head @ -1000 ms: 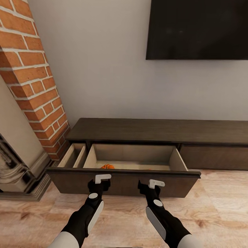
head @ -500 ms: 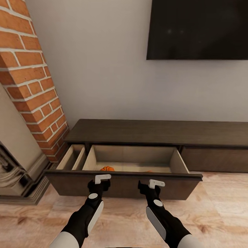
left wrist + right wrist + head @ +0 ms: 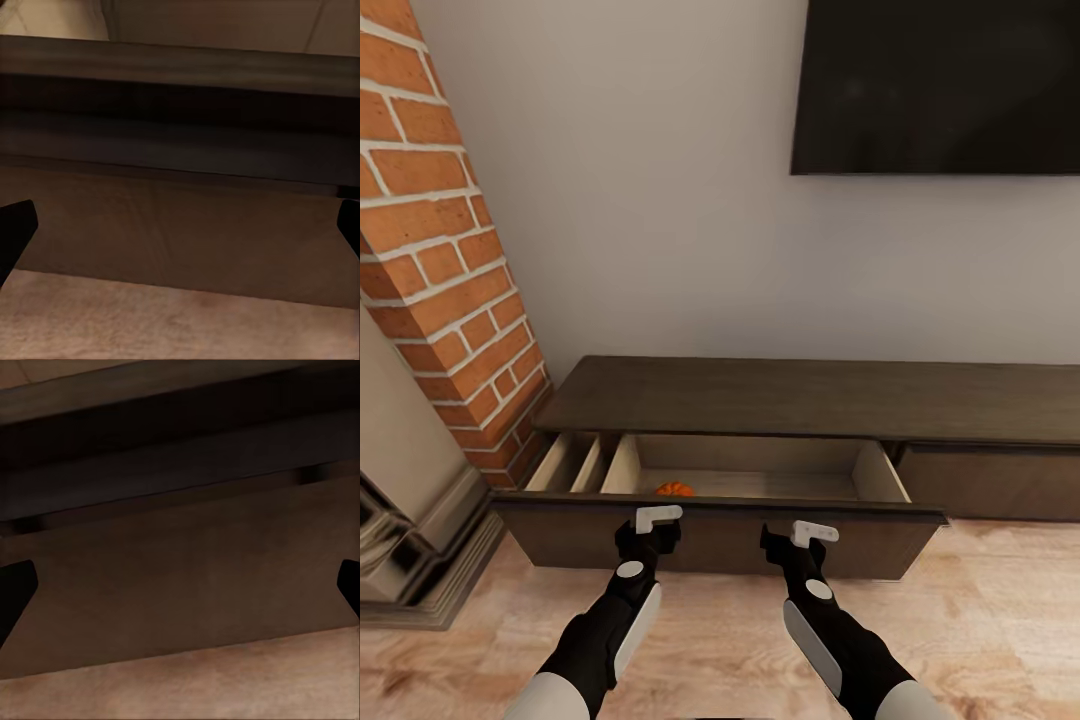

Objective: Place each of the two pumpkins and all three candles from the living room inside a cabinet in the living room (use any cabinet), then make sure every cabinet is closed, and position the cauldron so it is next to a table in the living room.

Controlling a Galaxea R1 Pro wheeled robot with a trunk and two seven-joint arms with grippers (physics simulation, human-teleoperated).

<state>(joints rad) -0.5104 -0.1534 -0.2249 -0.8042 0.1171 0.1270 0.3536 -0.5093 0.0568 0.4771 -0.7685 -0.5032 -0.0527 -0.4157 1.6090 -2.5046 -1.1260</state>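
Head view puts the left hand [image 3: 648, 533] and right hand [image 3: 792, 541] nearest, both against the dark front panel of the cabinet [image 3: 810, 398] drawer. Each wrist view shows its fingers spread wide, holding nothing. Beyond the panel, one pumpkin [image 3: 674, 489] lies in the pulled-out drawer's pale inside, near its front left corner. Farther back hangs a black screen [image 3: 940, 85].

Black wall-mounted screen [image 3: 940, 85], red brick column [image 3: 435, 240], pale wooden floor [image 3: 1000, 620].
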